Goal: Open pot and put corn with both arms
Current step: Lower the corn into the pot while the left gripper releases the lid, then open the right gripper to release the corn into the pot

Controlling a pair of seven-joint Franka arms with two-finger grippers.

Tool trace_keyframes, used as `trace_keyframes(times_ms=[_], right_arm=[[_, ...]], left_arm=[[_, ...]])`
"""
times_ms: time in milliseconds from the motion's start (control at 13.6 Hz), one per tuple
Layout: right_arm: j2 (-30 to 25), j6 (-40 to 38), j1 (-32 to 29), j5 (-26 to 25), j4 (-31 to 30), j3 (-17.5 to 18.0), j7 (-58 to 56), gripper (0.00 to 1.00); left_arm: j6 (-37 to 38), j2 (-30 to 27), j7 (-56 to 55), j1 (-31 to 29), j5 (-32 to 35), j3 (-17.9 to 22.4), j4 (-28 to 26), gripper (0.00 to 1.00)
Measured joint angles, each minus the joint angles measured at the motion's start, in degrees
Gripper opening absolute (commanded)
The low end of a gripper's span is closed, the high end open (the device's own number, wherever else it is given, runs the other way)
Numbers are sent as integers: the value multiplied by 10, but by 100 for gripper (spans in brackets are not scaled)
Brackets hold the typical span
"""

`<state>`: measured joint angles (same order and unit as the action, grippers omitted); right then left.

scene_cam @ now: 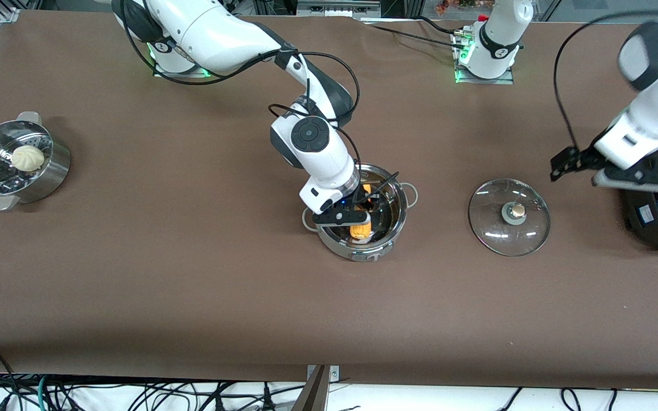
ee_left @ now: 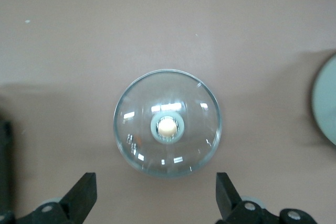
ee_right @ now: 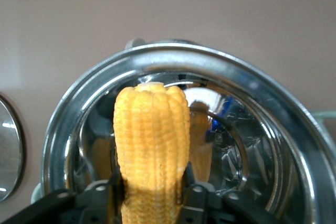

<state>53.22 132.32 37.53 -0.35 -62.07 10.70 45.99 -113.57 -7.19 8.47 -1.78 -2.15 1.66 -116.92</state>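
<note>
Your right gripper (scene_cam: 361,220) was opening around the corn (ee_right: 152,150) inside the pot (scene_cam: 389,237), while your left gripper (ee_left: 155,195) hovered wide open, empty, over the lid (ee_left: 167,123).

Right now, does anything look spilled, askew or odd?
Nothing stands out. The lid lies flat on the table beside the open pot; the right gripper holds the corn over it.

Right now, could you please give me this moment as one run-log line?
pot: open | glass lid: on table beside pot | right gripper: opening around corn, over pot | left gripper: open, over lid
</note>
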Motion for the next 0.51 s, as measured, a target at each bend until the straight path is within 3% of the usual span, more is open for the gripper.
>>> trace_keyframes(times_ms=[221,515], right_arm=[[1,0,2,0,2,0,0,100],[-9,-40,1,-18,18,-3,-1,100]], left_arm=[[149,-24,-18,-7,20,3,103,100],[213,-18,-42,-9,21,5,163,100]])
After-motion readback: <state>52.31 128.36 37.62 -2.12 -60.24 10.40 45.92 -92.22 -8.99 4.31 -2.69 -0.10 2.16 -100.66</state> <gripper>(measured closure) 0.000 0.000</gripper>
